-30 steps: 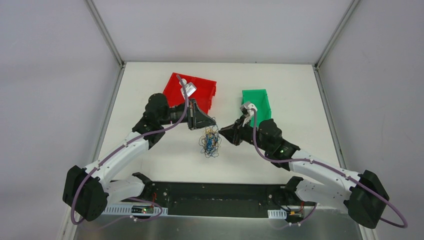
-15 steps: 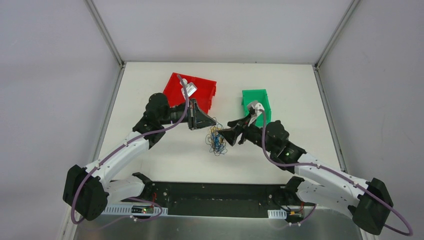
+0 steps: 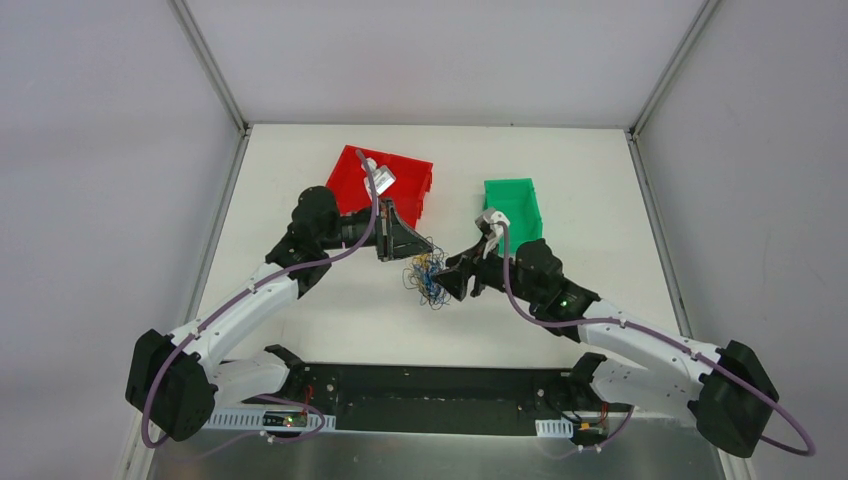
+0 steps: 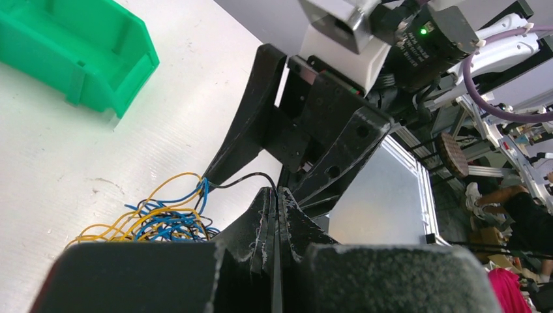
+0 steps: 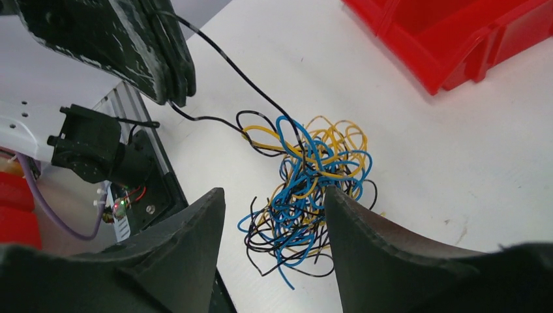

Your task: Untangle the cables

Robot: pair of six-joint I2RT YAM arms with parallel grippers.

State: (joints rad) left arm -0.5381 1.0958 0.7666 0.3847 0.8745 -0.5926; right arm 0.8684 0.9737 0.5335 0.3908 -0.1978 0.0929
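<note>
L end effector [image 4: 274, 199] pinching dark strand of cables [image 5: 313, 171] | R end effector [image 5: 274, 194] spread astride tangle

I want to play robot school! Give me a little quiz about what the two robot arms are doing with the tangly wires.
1. True or false: the left gripper is shut on a thin black wire that leads into the tangle of thin yellow, blue and black wires.
2. Pick one. The right gripper is: A) open, right at the tangle; B) shut on a blue wire; C) out of every view.
3. How many plastic bins stand on the white table?

Key
1. True.
2. A.
3. Two: the red plastic bin and the green plastic bin.
</note>
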